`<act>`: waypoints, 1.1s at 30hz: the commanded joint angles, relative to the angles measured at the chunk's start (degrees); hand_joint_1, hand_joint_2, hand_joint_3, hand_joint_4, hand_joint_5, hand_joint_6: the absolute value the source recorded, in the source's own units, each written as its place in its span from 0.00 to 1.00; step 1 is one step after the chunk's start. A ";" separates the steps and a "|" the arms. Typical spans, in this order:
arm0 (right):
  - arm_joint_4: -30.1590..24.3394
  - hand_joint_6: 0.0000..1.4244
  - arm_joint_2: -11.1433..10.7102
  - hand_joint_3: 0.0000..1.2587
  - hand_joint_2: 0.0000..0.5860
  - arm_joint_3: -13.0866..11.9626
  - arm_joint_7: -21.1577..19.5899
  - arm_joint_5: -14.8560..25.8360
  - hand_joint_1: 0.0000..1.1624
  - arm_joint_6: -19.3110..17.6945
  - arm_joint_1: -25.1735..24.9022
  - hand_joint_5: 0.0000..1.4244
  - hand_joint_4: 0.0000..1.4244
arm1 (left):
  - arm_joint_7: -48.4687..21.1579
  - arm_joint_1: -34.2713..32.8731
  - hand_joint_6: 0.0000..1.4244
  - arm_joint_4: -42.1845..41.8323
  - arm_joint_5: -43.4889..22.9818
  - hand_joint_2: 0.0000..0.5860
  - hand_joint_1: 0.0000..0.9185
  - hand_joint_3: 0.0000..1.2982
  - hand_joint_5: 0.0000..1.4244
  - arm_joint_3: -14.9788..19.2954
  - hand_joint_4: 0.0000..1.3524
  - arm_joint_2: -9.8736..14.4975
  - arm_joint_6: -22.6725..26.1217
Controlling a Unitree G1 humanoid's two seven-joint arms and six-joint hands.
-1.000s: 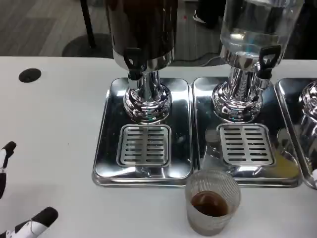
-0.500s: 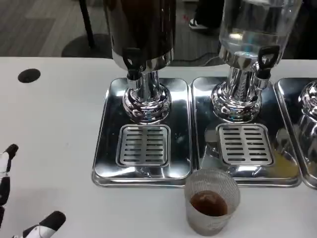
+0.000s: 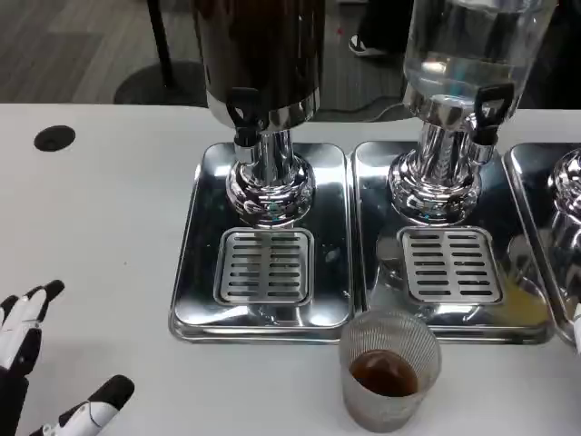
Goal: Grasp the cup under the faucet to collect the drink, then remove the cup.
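Note:
A ribbed clear cup (image 3: 390,368) with dark drink in its bottom stands on the white table, just in front of the seam between two steel drip trays. The dark-drink dispenser's black faucet (image 3: 242,111) hangs over the left tray's grate (image 3: 264,265), well behind and left of the cup. My left hand (image 3: 41,363) shows at the lower left corner, fingers spread and holding nothing, far from the cup. A white sliver at the right edge (image 3: 576,325) may be my right hand; its fingers are hidden.
The left drip tray (image 3: 195,272) and middle drip tray (image 3: 522,309) sit side by side; a third tray (image 3: 536,168) shows at far right. A clear-liquid dispenser's faucet (image 3: 487,113) is over the middle tray. A black round hole (image 3: 54,137) marks the table's far left.
My left hand has moved rightward into the picture, showing more of its fingers. The cup has stayed in place.

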 commanded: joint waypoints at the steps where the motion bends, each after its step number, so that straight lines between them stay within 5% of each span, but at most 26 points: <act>1: -0.75 0.01 -0.75 0.30 1.00 0.87 -0.27 0.09 0.44 2.13 0.02 0.08 0.15 | 2.05 1.90 0.00 -1.01 0.37 0.18 0.00 0.07 0.00 0.09 0.00 -0.23 -2.26; 33: -3.34 0.00 -0.96 0.29 1.00 2.00 -0.39 3.40 0.46 3.76 1.31 0.09 0.15 | 3.80 4.10 0.00 0.79 -0.45 0.19 0.00 0.07 0.00 0.06 0.00 -1.07 -6.24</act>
